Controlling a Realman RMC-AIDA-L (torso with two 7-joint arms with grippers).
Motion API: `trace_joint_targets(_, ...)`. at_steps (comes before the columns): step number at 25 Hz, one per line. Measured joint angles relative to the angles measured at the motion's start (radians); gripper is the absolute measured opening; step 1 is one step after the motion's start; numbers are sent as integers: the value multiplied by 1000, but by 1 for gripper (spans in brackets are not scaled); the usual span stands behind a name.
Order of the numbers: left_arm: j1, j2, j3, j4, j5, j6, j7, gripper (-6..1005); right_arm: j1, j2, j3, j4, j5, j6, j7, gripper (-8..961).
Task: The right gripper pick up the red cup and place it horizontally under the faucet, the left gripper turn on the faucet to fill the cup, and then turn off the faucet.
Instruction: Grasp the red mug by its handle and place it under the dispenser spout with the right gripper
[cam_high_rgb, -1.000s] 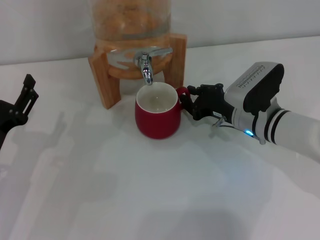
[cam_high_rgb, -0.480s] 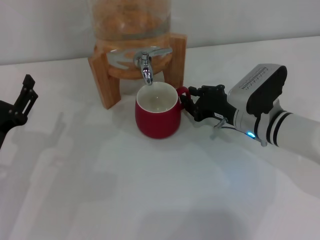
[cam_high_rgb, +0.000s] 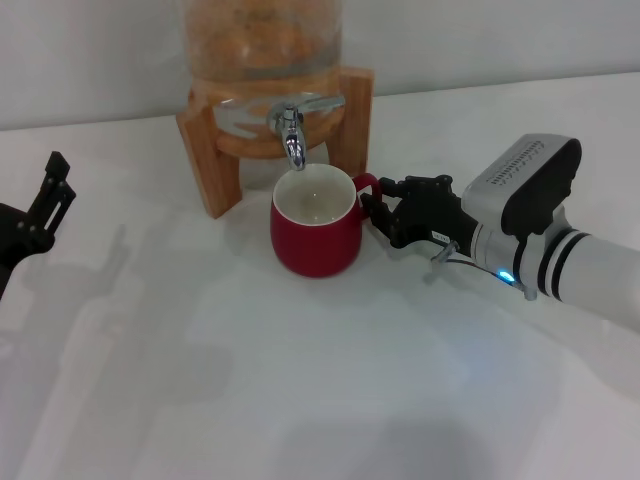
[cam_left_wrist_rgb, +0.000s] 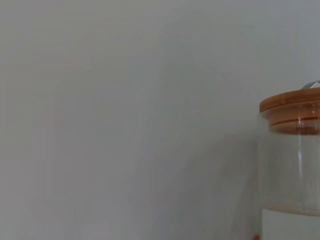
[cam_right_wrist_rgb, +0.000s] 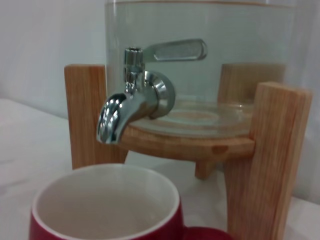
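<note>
The red cup (cam_high_rgb: 315, 235) is standing upright near the bench's back edge, mouth directly beneath the faucet (cam_high_rgb: 291, 139) to catch water. The right gripper (cam_high_rgb: 385, 215) is sitting at its handle; whether its jaws are gripping, I cannot tell. The left gripper (cam_high_rgb: 45, 200) is waiting by the left edge, jaws apart, holding nothing.

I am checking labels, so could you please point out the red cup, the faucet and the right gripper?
red cup (cam_high_rgb: 315, 240), head view, front wall.
faucet (cam_right_wrist_rgb: 131, 102), right wrist view, chrome spout body.
right gripper (cam_high_rgb: 378, 212), head view, between fingertips.
</note>
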Motion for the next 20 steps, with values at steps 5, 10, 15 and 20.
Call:
trace_joint_targets(5,0,0,0,-1,0,0,0,799,-13,-5,0,-13,-1,-11,0,345)
trace_joint_targets(10,0,0,-1,-2,0,0,0,799,-18,-6,0,-15,-2,-11,0,352)
trace_joint_targets(15,0,0,-5,-2,0,0,0,799,-31,-8,0,-17,-4,-12,0,359)
trace_joint_targets(20,1,0,-7,-1,-1,0,0,799,-56,-11,0,-26,-5,-28,0,365)
